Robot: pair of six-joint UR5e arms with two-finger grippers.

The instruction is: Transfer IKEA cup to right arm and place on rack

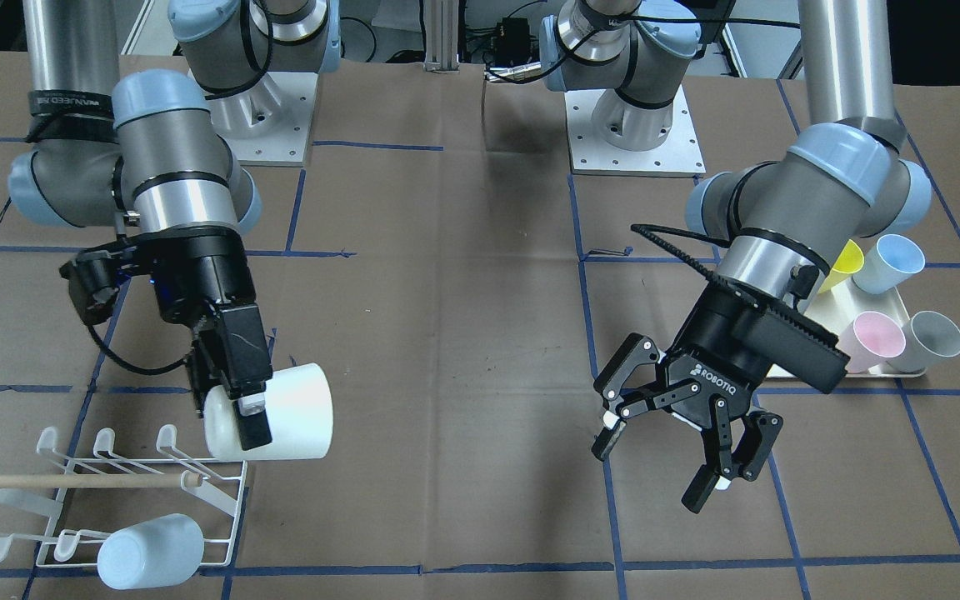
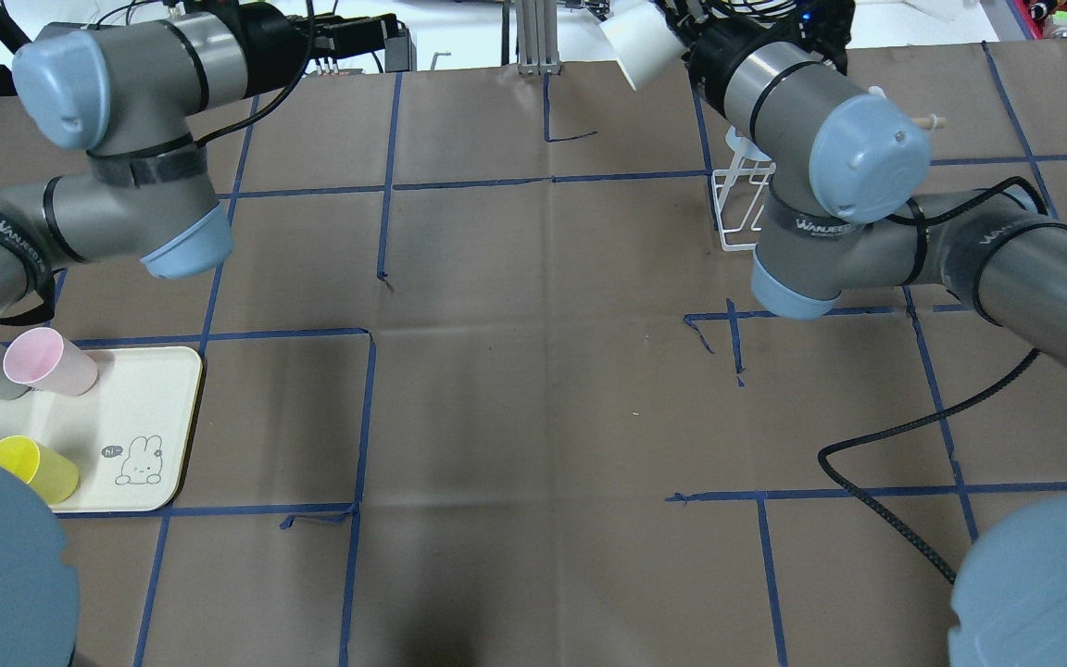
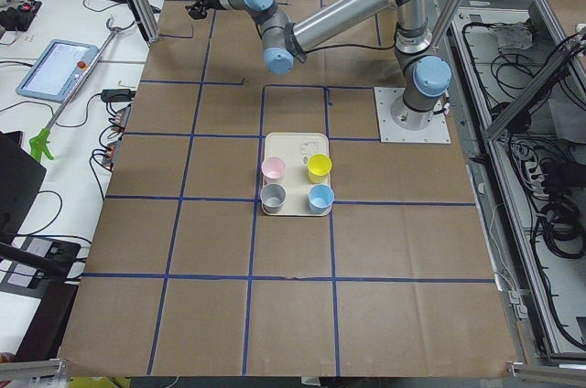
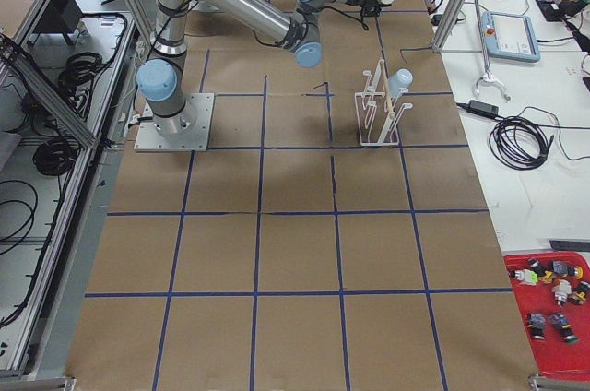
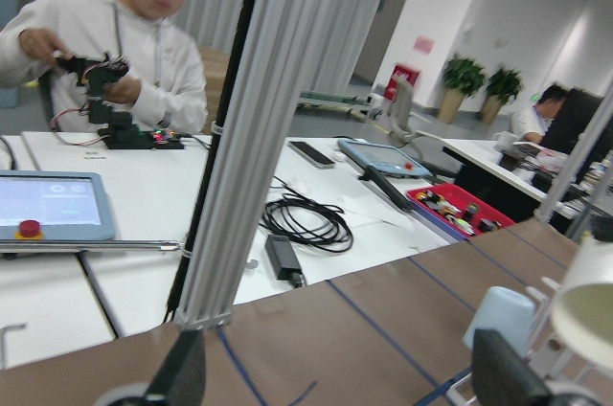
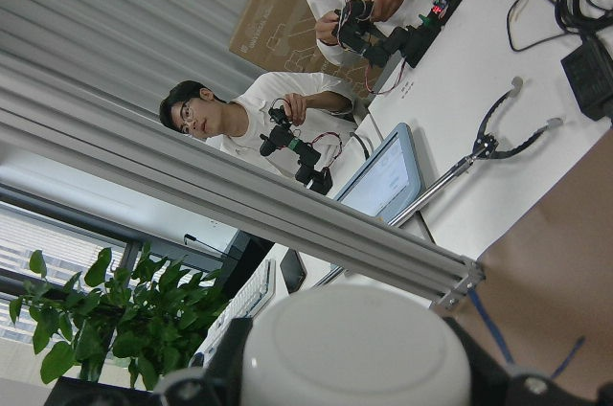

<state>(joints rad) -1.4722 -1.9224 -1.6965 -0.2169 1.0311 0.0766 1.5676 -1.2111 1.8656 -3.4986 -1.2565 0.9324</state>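
My right gripper (image 1: 227,408) is shut on a white IKEA cup (image 1: 284,412), held on its side high above the table, off to the side of the white wire rack (image 1: 113,483). The same cup fills the bottom of the right wrist view (image 6: 354,349) and shows in the overhead view (image 2: 631,42). A pale blue cup (image 1: 149,552) hangs on a front prong of the rack. My left gripper (image 1: 663,468), marked ROBOTIQ, is open and empty, hovering above the table well away from the cup.
A cream tray (image 1: 859,372) behind my left gripper holds yellow (image 1: 842,262), blue (image 1: 888,262), pink (image 1: 872,337) and grey (image 1: 930,340) cups. A wooden dowel (image 1: 72,481) lies across the rack. Operators sit beyond the table's far edge.
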